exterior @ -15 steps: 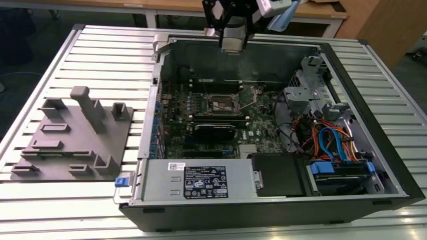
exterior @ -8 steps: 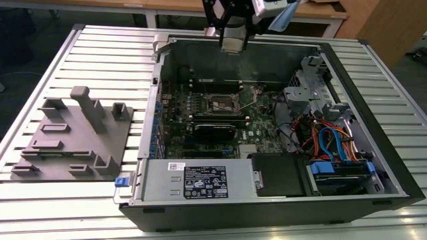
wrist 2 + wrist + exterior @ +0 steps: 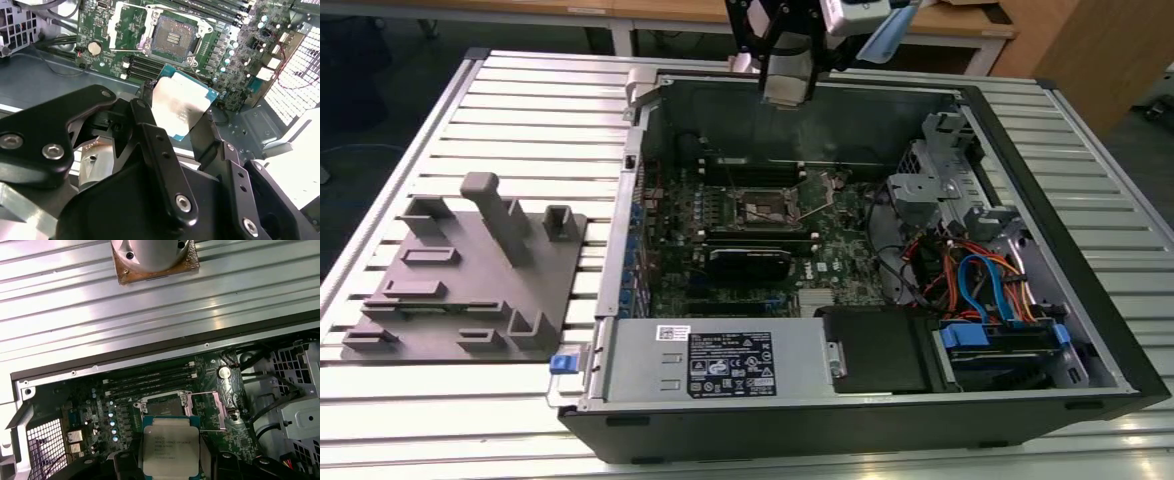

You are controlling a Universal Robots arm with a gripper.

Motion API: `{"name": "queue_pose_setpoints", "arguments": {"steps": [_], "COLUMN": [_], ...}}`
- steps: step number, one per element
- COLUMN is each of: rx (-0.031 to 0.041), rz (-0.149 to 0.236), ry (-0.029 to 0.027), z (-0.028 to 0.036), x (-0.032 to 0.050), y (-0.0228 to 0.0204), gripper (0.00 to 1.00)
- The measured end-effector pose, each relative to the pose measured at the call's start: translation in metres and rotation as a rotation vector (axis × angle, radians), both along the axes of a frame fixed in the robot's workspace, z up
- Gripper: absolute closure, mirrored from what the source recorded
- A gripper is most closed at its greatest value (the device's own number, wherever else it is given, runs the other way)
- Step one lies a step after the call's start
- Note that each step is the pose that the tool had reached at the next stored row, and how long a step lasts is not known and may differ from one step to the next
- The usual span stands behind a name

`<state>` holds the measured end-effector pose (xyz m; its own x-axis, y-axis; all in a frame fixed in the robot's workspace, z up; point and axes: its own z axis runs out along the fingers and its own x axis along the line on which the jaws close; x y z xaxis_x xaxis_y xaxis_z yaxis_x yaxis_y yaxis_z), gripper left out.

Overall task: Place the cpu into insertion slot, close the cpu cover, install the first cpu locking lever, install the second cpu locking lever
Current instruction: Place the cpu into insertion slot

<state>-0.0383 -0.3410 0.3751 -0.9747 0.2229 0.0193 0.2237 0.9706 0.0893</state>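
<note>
My gripper (image 3: 787, 85) hangs above the back wall of the open computer case, shut on the cpu (image 3: 180, 107), a small silver-topped square chip with a green rim. In both wrist views the black fingers (image 3: 145, 125) clamp the chip's two sides. The first wrist view has the cpu (image 3: 170, 450) between my gripper (image 3: 170, 466) fingers, high over the insertion slot (image 3: 162, 407). That slot (image 3: 172, 37) lies bare on the green board, its dark square socket (image 3: 767, 208) exposed. The cpu cover (image 3: 115, 25) stands swung open beside it, and a thin wire lever (image 3: 125, 50) is raised.
The case (image 3: 1067, 300) lies open on a slatted metal table (image 3: 534, 90). A black heatsink block (image 3: 747, 262) sits near the socket, memory slots (image 3: 150, 65) alongside. Power supply (image 3: 707, 365), drive cage and coloured cables (image 3: 974, 280) fill the front. A grey fixture plate (image 3: 467, 270) rests at the exterior view's left.
</note>
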Motion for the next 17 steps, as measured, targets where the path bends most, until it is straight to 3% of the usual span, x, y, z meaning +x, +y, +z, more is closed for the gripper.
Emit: {"name": "queue_pose_setpoints", "arguments": {"steps": [11,17], "rx": [0.0,0.0], "rz": [-0.004,-0.062], "ry": [0.0,0.0], "z": [0.0,-0.0001], "x": [0.0,0.0], "y": [0.0,0.0], "gripper": [0.46,0.46]}}
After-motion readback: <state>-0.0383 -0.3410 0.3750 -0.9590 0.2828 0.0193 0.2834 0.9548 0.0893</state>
